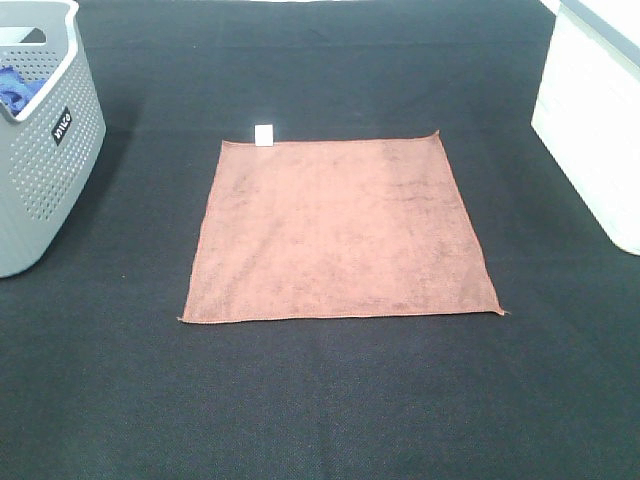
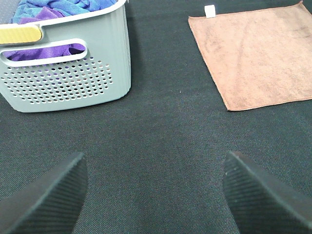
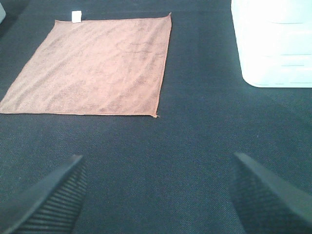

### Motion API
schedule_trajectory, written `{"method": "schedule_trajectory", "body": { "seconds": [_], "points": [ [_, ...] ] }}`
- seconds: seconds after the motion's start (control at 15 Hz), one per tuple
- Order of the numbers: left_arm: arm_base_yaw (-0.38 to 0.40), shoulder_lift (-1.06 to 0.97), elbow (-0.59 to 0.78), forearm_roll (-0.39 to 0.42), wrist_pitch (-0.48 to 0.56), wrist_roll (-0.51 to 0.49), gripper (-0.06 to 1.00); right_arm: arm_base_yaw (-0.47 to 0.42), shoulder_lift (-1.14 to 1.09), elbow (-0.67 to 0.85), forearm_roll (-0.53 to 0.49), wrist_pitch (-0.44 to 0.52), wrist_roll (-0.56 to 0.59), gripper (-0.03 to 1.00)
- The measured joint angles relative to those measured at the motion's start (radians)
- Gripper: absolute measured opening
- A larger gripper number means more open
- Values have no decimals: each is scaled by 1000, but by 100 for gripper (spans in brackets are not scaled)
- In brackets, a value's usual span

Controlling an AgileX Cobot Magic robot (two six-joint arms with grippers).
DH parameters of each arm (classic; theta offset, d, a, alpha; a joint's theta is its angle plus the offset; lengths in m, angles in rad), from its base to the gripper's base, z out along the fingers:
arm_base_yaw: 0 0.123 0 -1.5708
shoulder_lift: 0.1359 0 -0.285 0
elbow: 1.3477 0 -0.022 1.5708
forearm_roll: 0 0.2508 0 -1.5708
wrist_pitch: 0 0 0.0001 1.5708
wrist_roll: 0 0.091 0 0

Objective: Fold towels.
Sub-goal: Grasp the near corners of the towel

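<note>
A brown towel [image 1: 338, 230] lies flat and unfolded on the black table, with a small white tag [image 1: 264, 135] at its far left corner. It also shows in the left wrist view [image 2: 256, 53] and in the right wrist view [image 3: 95, 66]. My left gripper [image 2: 153, 195] is open and empty, above bare table short of the towel's near left corner. My right gripper [image 3: 156, 195] is open and empty, above bare table short of the towel's near right corner. Neither gripper shows in the exterior high view.
A grey perforated basket [image 1: 40, 140] stands at the left, holding blue and purple towels [image 2: 53, 9]. A white container [image 1: 590, 120] stands at the right edge, also in the right wrist view [image 3: 273, 44].
</note>
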Motion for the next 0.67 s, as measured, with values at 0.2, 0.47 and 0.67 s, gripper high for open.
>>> {"method": "schedule_trajectory", "body": {
  "seconds": [0.2,0.47,0.67],
  "points": [
    [0,0,0,0,0,0,74,0,0,0,0,0,0,76],
    [0,0,0,0,0,0,74,0,0,0,0,0,0,76],
    [0,0,0,0,0,0,74,0,0,0,0,0,0,76]
  ]
}}
